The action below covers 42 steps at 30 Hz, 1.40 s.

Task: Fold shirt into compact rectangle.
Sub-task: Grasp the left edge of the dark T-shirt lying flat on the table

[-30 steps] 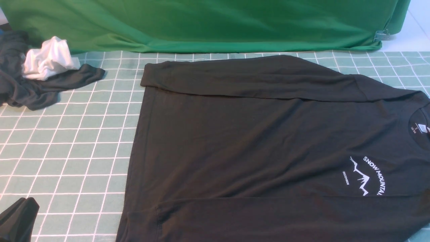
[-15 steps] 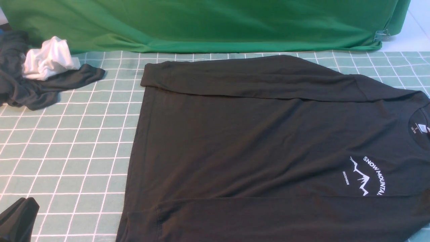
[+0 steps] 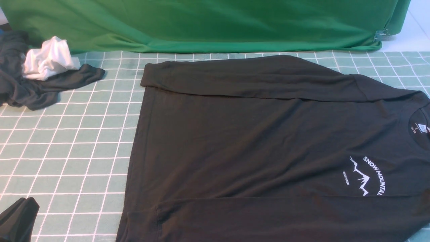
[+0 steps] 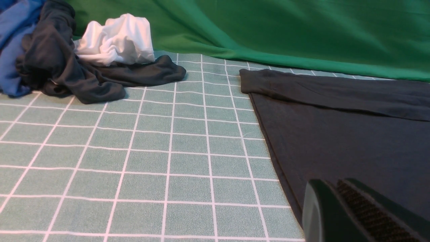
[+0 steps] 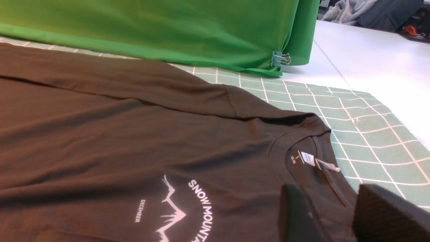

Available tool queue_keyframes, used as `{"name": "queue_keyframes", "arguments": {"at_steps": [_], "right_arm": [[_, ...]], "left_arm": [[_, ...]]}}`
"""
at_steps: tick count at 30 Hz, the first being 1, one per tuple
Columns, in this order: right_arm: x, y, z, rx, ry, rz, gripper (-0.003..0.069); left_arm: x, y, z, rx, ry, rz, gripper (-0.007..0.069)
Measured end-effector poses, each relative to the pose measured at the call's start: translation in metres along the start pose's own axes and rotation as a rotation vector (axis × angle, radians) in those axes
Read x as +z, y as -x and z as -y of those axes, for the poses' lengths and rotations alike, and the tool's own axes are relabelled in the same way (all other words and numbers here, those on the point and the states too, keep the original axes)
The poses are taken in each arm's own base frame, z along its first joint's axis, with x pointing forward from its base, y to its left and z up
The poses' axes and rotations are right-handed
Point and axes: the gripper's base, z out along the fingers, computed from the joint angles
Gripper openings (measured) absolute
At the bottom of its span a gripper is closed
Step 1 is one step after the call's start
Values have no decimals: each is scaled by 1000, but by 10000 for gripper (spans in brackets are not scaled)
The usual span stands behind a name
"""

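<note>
The black long-sleeved shirt [image 3: 268, 144] lies flat on the checked mat, collar to the right. Its white "SNOW MOUNTAIN" print [image 3: 368, 176] faces up. Both sleeves are laid across the body: one along the far edge [image 3: 252, 79], one along the near edge [image 3: 268, 218]. Only my left gripper shows in the front view. In the left wrist view my left gripper [image 4: 331, 185] is shut and empty, hovering by the shirt's hem edge [image 4: 352, 134]. In the right wrist view my right gripper [image 5: 327, 193] stands open close above the collar, just short of the white neck label [image 5: 307, 158].
A dark grey garment [image 3: 33, 84] bunched with a white cloth [image 3: 48, 58] sits at the far left, with a blue cloth [image 4: 10, 50] beside it. A clipped green backdrop [image 3: 201, 23] hangs behind.
</note>
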Motion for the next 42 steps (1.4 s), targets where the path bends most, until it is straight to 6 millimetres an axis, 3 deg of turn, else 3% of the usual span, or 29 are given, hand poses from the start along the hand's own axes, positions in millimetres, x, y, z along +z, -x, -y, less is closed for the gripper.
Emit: {"name": "queue_keyframes", "arguments": {"at_steps": [12, 17, 20, 23, 25, 32, 35, 37, 40, 41, 42], "right_arm": [[0, 2, 0, 1, 1, 21, 244], [-1, 11, -2, 271, 34, 120, 244], [-1, 16, -2, 718, 82, 161, 244], [-2, 17, -2, 921, 103, 162, 244], [-2, 17, -2, 967, 108, 168, 244], [-2, 20, -1, 979, 115, 200, 230], [-3, 24, 1, 950, 118, 248, 132], [-8, 39, 2, 861, 121, 287, 47], [-18, 83, 5, 672, 118, 324, 22], [-20, 87, 5, 672, 121, 338, 22], [-22, 112, 5, 527, 111, 270, 19]], "left_arm": [[0, 0, 0, 38, 5, 1, 16], [0, 5, 1, -20, -7, 51, 16], [-1, 9, 4, -435, -66, 93, 16], [-1, 11, 7, -840, -120, 82, 16], [-1, 11, 7, -921, -131, 80, 16], [-1, 13, 6, -890, -123, 104, 16], [-2, 17, 4, -988, -134, 152, 16], [-8, 35, 6, -1015, -171, 202, 16], [-24, 76, 13, -916, -231, 276, 16], [-26, 81, 15, -897, -234, 266, 16], [-29, 101, 20, -833, -234, 228, 16]]}}
